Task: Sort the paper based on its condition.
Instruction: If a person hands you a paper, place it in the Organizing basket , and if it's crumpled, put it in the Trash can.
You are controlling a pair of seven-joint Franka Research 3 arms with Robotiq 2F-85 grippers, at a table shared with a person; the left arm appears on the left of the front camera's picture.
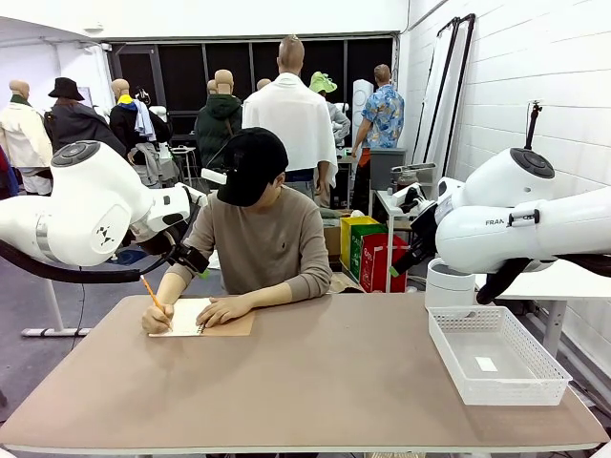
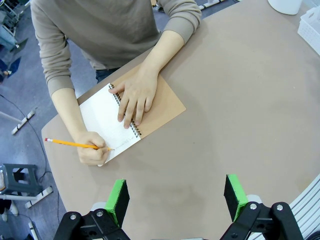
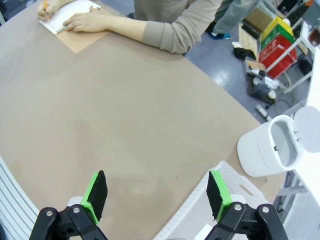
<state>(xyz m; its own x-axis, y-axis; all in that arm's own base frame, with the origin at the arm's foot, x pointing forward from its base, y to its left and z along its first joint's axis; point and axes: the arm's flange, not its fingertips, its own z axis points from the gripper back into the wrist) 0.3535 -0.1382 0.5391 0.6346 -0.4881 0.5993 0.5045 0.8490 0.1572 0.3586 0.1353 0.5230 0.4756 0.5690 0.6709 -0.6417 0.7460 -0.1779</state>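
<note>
Round-cornered brown table (image 1: 315, 382) in the foreground, matte top, pale edge. Right side: white painted brick wall (image 1: 544, 57), tall white panels with dark frames (image 1: 451, 86) leaning against it. Rear: row of dark window panes (image 1: 181, 72) in black frames, plain white wall band (image 1: 239, 14) above them. Floor (image 1: 24, 296) grey-blue, smooth, slightly glossy. White stand foot (image 1: 46, 332) on the floor at left. Dark grey step stool (image 2: 15, 179) just off the table's corner. Behind the table, yellow, green and red bags (image 1: 368, 250) set close together. White side table (image 1: 573, 281) at the right edge. Light even and bright, soft shadows only
</note>
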